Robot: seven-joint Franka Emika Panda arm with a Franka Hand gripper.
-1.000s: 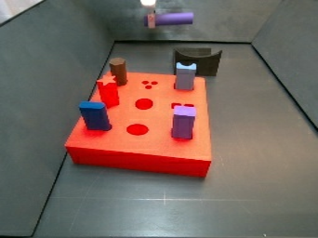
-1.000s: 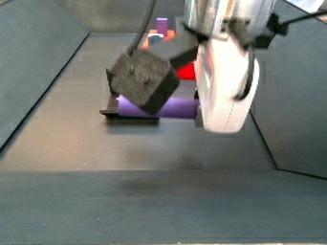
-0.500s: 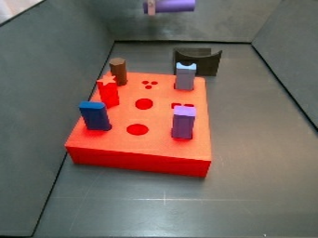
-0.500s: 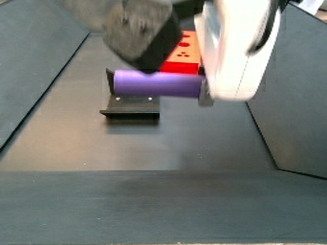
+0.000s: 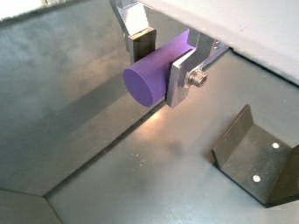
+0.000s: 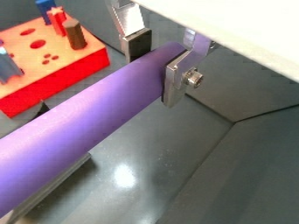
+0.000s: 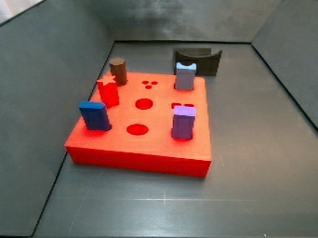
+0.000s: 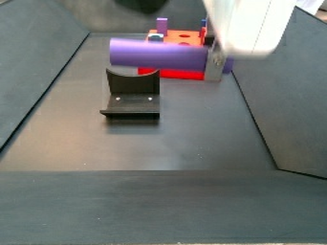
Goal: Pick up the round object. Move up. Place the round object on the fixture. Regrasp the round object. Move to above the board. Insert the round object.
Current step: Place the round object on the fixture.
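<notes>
My gripper [image 5: 162, 66] is shut on the round object [image 5: 158, 72], a long smooth purple rod held crosswise between the silver fingers [image 5: 142, 42]. It also shows in a wrist view [image 6: 93, 114], where the gripper [image 6: 158, 61] clamps it near one end. In a side view the rod [image 8: 160, 57] hangs level, well above the dark fixture [image 8: 130, 96]. The fixture also shows in a wrist view [image 5: 254, 166] and a side view [image 7: 199, 60]. The red board [image 7: 143, 139] lies on the floor; in that view the gripper and rod are out of frame.
The board carries blue [image 7: 95, 115], red [image 7: 108, 92], brown [image 7: 118, 71], purple [image 7: 184, 121] and grey-blue [image 7: 185, 74] pegs, with round holes [image 7: 139, 128] between them. Grey walls enclose the floor. The arm's white housing [image 8: 250, 24] hangs above the floor, clear of the board.
The gripper has risen with the rod, leaving the top of one side view. In the other side view the rod has lifted away from the fixture.
</notes>
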